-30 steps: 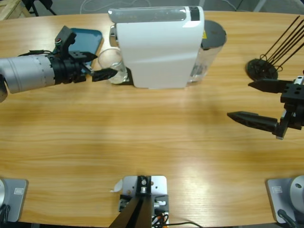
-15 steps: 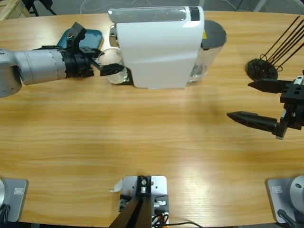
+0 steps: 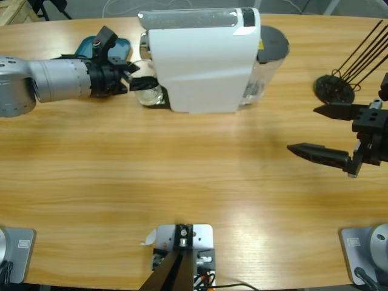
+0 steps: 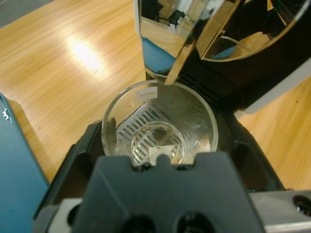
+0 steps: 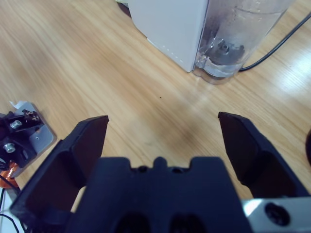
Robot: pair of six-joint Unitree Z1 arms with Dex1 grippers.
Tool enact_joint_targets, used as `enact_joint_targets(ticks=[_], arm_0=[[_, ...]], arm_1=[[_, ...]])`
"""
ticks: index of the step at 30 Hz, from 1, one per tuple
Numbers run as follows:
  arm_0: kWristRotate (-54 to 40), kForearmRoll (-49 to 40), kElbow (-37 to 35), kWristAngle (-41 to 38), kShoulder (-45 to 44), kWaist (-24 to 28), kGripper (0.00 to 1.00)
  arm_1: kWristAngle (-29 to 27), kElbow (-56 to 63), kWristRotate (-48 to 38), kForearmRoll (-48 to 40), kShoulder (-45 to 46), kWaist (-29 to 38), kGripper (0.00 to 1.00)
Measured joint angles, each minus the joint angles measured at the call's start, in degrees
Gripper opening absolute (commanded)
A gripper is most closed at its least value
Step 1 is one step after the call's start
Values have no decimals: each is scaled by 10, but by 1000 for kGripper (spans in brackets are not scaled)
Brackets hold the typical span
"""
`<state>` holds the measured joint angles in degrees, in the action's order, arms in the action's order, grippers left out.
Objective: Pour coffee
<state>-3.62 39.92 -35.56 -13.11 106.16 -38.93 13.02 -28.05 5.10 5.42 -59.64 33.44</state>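
Left arm: the left gripper [image 3: 144,83] is reached in from the left edge of the high view, its silver forearm laid along the counter's far side; its jaws are clenched on the glass cup [image 4: 159,127], one jaw on each side of it, both outside.
Glass cup: it is stood upright, mouth up, its long axis vertical; in the left wrist view it is seen on the slotted drip grate under the chrome spout [image 4: 194,36] of the coffee machine, and no liquid can be made out in it. In the high view the cup [image 3: 147,94] is found at the machine's left end.
Blue object: a flat teal item [image 3: 91,43] is laid on the counter just behind the left arm, partly hidden by it.
Coffee machine: the white body [image 3: 200,60] is set lengthwise, left to right, at the far middle of the counter, with a clear water tank [image 3: 267,54] at its right end.
Counter: a long surface of light wood [image 3: 182,176], glossy, with lamp glare seen on it.
Black stand: a round black base with thin rods [image 3: 334,86] is placed at the far right.
Right arm: the right gripper [image 3: 321,130] is held above the counter's right side, jaws spread wide and released, nothing between them.
Room: grey floor and a cable are glimpsed beyond the far edge.
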Motion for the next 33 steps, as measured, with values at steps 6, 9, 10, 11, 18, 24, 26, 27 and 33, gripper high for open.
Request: enact_joint_targets(ticks=[6, 9, 10, 11, 18, 24, 26, 27, 33], arm_0=[[-3, 0, -1, -11, 1, 4, 513], [-3, 1, 1, -11, 1, 5, 513], [-3, 2, 4, -11, 1, 6, 513], [-3, 2, 7, -10, -2, 9, 513], [-4, 1, 53, 5, -50, 76, 513], [-8, -3, 59, 20, -87, 136, 513], [-8, -3, 56, 20, -87, 161, 513], [-8, -3, 53, 20, -87, 173, 513], [-8, -3, 35, 21, -70, 225, 513]], arm_1=[[0, 0, -1, 0, -2, 0, 996], [0, 0, -1, 0, -2, 0, 996], [0, 0, -1, 0, -2, 0, 996], [0, 0, -1, 0, -2, 0, 996], [0, 0, -1, 0, -2, 0, 996], [0, 0, -1, 0, -2, 0, 996], [0, 0, -1, 0, -2, 0, 996], [0, 0, -1, 0, -2, 0, 996], [0, 0, -1, 0, -2, 0, 996]])
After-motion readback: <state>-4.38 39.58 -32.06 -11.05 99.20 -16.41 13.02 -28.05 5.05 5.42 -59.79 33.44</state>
